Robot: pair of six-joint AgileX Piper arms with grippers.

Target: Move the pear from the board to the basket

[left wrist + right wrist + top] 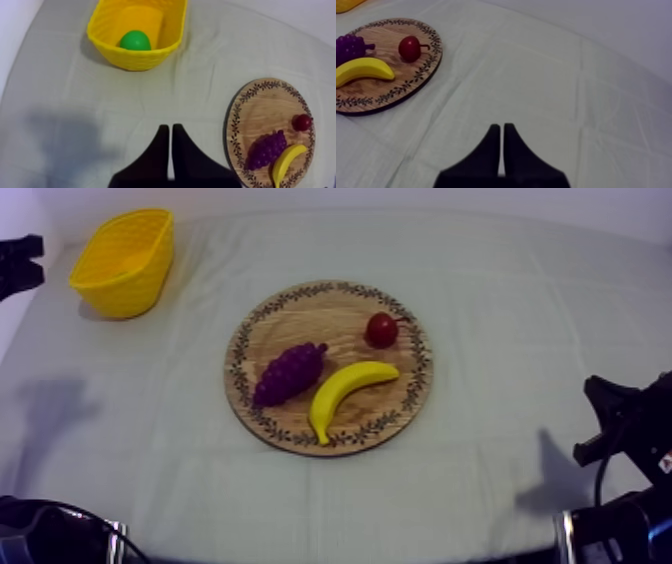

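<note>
Basket (140, 62): one pear (135, 41); board (320, 313): three fruits (355, 376)

The yellow basket (125, 288) stands at the worktop's (500, 308) far left corner, its mouth open upward, the pear (135, 41) lying in one end and the other end free. The wooden board (310, 313) takes the middle, with grapes (290, 373), banana (345, 383) and small red fruit (381, 330) crowding its near and right parts. Between basket and board, along the near edge and across the right side, the worktop is bare.
</note>
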